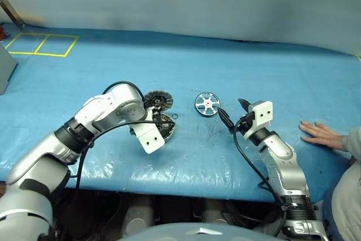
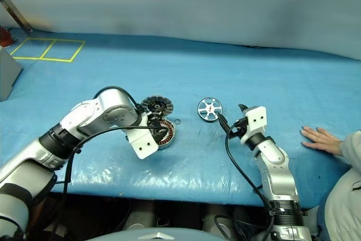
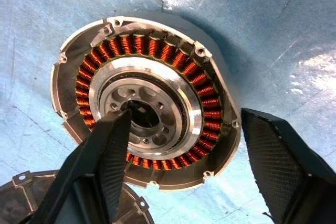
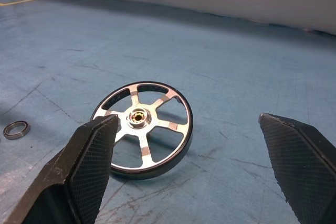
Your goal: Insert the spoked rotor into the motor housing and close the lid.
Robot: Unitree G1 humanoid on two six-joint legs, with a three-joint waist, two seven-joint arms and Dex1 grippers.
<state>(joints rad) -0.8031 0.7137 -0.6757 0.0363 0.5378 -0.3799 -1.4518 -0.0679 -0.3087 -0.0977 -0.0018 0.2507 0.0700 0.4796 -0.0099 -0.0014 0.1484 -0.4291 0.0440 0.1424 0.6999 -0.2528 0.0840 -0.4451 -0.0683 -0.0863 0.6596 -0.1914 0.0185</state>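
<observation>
The motor housing (image 3: 152, 51), a silver cup with a ring of copper coils, lies on the blue mat. My left gripper (image 1: 162, 123) points down over it and is open: one finger (image 3: 100, 166) is over the centre hub, the other (image 3: 283, 166) stands just outside the rim, clear of it. The lid (image 1: 158, 100), dark face up, lies right behind the housing. To their right the spoked rotor (image 4: 142, 129) lies flat on the mat (image 1: 207, 104). My right gripper (image 1: 232, 112) is held level and wide open just short of the rotor, holding nothing.
A small dark ring (image 4: 16, 129) lies on the mat between housing and rotor. A person's hand (image 1: 318, 135) rests on the mat at the right. Yellow tape squares (image 1: 42, 44) mark the far left, and a grey box (image 1: 4, 66) stands at the left edge.
</observation>
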